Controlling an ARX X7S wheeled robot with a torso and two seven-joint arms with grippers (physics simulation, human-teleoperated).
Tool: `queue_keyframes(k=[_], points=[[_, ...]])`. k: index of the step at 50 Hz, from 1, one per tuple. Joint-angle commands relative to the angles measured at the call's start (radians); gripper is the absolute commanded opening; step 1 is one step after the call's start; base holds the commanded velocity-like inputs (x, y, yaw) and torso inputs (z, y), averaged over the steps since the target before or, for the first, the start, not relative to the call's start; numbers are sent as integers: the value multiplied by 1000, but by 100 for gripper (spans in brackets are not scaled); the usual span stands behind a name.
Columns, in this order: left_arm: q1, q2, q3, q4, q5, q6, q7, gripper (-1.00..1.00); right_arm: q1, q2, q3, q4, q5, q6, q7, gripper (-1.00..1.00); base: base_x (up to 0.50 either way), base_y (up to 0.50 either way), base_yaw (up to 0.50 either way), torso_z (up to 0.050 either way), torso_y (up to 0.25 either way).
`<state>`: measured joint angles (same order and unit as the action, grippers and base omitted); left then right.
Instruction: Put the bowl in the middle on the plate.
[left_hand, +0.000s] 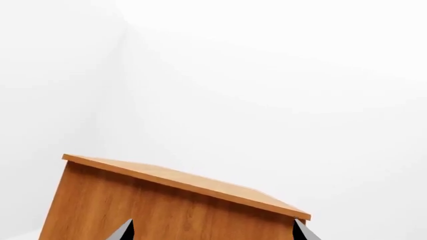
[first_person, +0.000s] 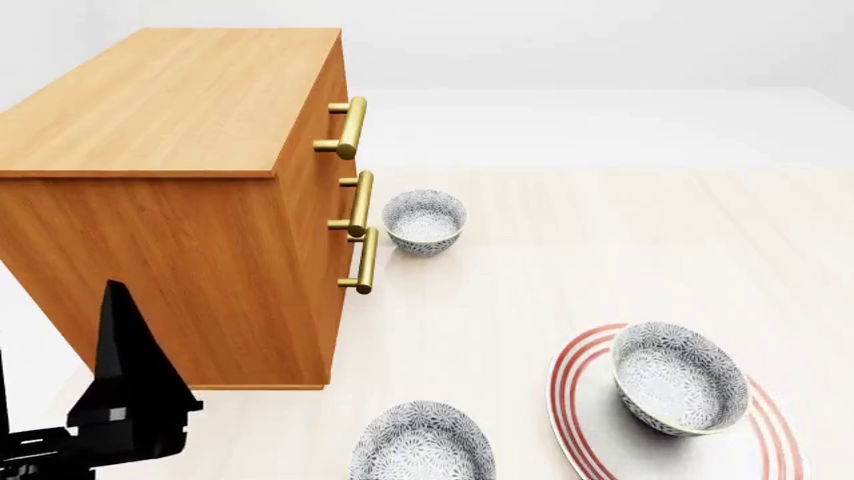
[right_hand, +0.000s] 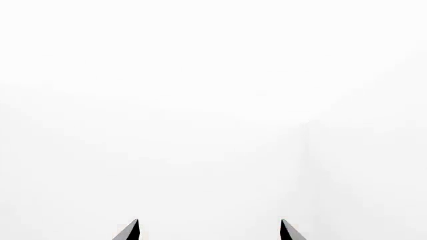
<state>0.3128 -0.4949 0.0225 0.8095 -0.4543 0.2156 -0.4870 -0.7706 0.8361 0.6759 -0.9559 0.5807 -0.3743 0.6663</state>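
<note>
Two tools listed. Left tool (left_hand: 212, 231): two dark fingertips set wide apart at the edge of the left wrist view, nothing between them; in the head view one dark pointed finger (first_person: 127, 375) rises at the near left, in front of the cabinet. Right tool (right_hand: 208, 231): two dark tips likewise spread, nothing held, only blank white surroundings behind; not seen in the head view.

Cabinet (first_person: 187, 200): tall orange-brown wood, standing on the left of the counter (first_person: 601, 250), three brass handles (first_person: 350, 128) down its front face.

Three patterned bowls on the pale counter. Bowl (first_person: 677, 378): white with dense grey-blue flowers, sits tilted on the plate (first_person: 601, 440), toward its far right side. Plate: large, white, thin red rings at the rim, near right, partly cut off by the frame edge. Far bowl (first_person: 424, 221): just beside the cabinet's lower handles. Near bowl (first_person: 422, 442): left of the plate, apart from it
</note>
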Motion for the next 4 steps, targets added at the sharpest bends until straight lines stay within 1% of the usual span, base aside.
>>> queue_keyframes(k=[1,2,3,4], points=[[12,-4,-7,7,-5,16,2,100,-14,-207,148,-91,-60,-3,-175,100,0,0,0,0,250],[13,-4,-7,9,-8,18,3,100,-15,-246,166,-91,-53,-28,-223,100,0,0,0,0,250],[13,-5,-7,9,-8,18,3,100,-15,-251,168,-91,-51,-30,-229,100,0,0,0,0,250],[14,-6,-8,12,-6,18,2,100,-15,-308,186,-91,-87,-62,-276,100,0,0,0,0,250]])
